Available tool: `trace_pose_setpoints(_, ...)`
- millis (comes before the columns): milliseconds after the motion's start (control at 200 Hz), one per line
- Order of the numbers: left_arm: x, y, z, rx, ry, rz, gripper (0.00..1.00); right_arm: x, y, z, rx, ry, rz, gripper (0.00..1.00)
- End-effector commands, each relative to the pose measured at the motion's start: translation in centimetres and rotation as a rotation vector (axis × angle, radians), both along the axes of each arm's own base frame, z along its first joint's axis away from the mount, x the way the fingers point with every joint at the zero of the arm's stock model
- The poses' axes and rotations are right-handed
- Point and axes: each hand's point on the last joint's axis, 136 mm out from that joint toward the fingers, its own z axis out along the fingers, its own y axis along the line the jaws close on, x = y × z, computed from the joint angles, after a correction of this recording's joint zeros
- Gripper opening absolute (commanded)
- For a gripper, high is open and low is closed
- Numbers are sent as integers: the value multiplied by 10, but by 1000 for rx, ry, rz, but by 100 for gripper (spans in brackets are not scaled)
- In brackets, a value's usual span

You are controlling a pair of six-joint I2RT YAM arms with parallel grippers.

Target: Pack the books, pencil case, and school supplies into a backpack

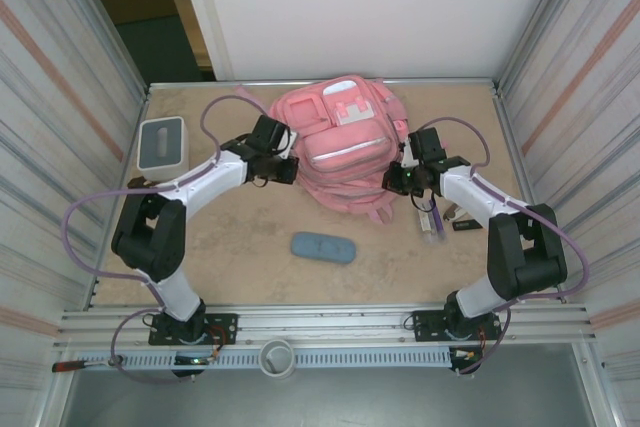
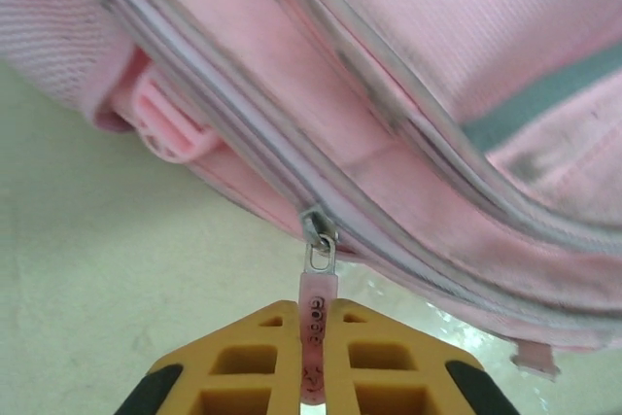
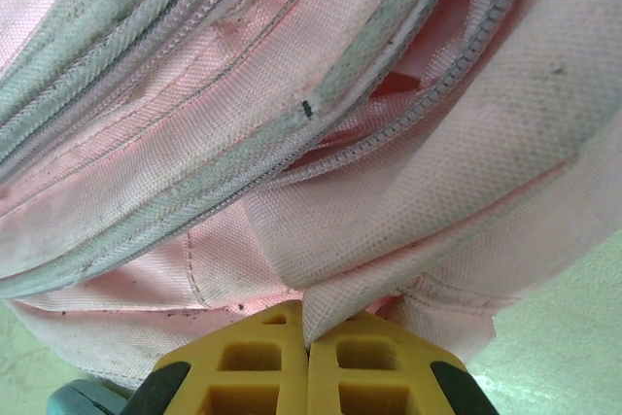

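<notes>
The pink backpack (image 1: 340,137) lies flat at the middle back of the table, both grippers at its near corners. My left gripper (image 1: 290,169) is shut on the pink zipper pull (image 2: 317,308), which hangs from the metal slider (image 2: 318,230) on the bag's left side; the yellow fingers (image 2: 262,357) squeeze the tab. My right gripper (image 1: 395,179) is shut on a fold of backpack fabric (image 3: 389,259) at the bag's right edge. The blue-grey pencil case (image 1: 323,247) lies in front of the bag. A clear purplish pen (image 1: 437,222) and a short black piece (image 1: 462,225) lie right of it. The books are out of view.
A white box with a grey top (image 1: 161,143) stands at the back left. Striped walls close the table on both sides, and a rail (image 1: 320,332) runs along the near edge. Bare tabletop (image 1: 240,247) lies in front of the bag.
</notes>
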Motion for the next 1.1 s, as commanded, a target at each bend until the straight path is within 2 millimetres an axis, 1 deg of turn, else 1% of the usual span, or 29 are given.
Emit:
trace_pose_setpoints(0,27,41,1,98,-47,138,0,-7,-14,-13,-63,25,7,0)
trace_pose_setpoints(95,42,43,4,83,-72,158,0,-9,-13,-17,-66,31,15,0)
trace_pose_setpoints(165,52,43,1,81,-61,158,0,-10,-11,-17,-62,31,22,0)
trace_pose_setpoints(266,56,38,-3,72,-34,141,0,-11,-9,-18,-59,33,27,0)
trace_pose_setpoints(336,50,33,0,37,-37,119,0,-12,-7,-19,-59,31,31,0)
trace_pose_setpoints(361,47,31,2,19,-42,108,2,-12,-7,-19,-60,30,31,0)
trace_pose_setpoints(441,34,26,8,-33,-68,62,16,-11,-7,-21,-63,35,32,0)
trace_pose_setpoints(536,12,22,9,-77,-90,-21,29,-10,-7,-23,-67,40,32,0)
trace_pose_setpoints(586,1,18,8,-101,-104,-74,39,-10,-7,-24,-69,43,33,0)
trace_pose_setpoints(671,-11,13,4,-129,-121,-141,47,-8,-8,-25,-72,45,31,0)
trace_pose_setpoints(751,-18,5,-1,-138,-127,-201,50,-7,-8,-25,-75,46,32,0)
trace_pose_setpoints(847,-20,-5,-10,-90,-130,-261,52,-6,-8,-23,-74,41,31,0)
trace_pose_setpoints(977,-13,-9,-24,-23,-132,-269,52,-7,-9,-24,-76,43,27,0)
trace_pose_setpoints(1097,-4,-12,-29,-14,-134,-272,49,-8,-10,-25,-78,46,26,0)
